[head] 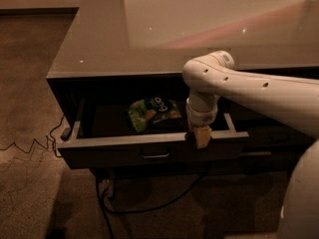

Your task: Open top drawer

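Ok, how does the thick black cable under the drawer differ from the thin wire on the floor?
The thick black cable is heavier than the thin wire. The cable sweeps in a smooth loop beneath the dark grey top drawer; the wire zigzags left of it. Both lie on the floor. The gripper sits at the drawer's front edge, right of its handle.

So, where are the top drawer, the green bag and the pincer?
top drawer [109,153]: camera view, front panel.
green bag [152,112]: camera view, its middle.
pincer [200,138]: camera view, tip, at drawer's front edge.
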`<state>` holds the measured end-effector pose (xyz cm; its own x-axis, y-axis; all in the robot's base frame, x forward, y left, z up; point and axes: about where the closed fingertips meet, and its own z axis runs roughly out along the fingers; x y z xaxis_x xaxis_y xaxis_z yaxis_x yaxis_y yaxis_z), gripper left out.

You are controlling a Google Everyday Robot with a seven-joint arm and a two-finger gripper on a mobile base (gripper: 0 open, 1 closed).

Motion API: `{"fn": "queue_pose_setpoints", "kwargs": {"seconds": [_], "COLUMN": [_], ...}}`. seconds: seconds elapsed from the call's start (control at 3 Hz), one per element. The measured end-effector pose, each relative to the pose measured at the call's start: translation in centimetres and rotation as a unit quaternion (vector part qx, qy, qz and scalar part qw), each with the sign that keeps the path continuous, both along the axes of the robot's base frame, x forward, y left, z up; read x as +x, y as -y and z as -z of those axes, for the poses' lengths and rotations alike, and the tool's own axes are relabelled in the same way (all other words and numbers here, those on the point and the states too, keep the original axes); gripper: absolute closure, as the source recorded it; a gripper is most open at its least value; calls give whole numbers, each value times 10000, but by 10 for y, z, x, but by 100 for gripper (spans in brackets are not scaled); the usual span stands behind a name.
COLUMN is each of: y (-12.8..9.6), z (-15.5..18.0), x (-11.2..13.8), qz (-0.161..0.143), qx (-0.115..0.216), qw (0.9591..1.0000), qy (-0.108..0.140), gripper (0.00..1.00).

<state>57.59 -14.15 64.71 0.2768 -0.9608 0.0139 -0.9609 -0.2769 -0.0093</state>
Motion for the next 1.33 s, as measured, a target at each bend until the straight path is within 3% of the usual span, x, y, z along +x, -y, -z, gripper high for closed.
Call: {"fn": "queue_pose_setpoints", "kwargs": {"seconds": [0.67, 1.0, 1.33], "y": [-13, -14, -8], "z": [3, 8, 5], "x": [-1, -31, -75], "qz": [-177, -262, -215], "qx": [-133, -318, -675], "qw": [9997, 9990, 9971], "qy": [-61, -184, -295], "gripper": [39, 16, 0]}}
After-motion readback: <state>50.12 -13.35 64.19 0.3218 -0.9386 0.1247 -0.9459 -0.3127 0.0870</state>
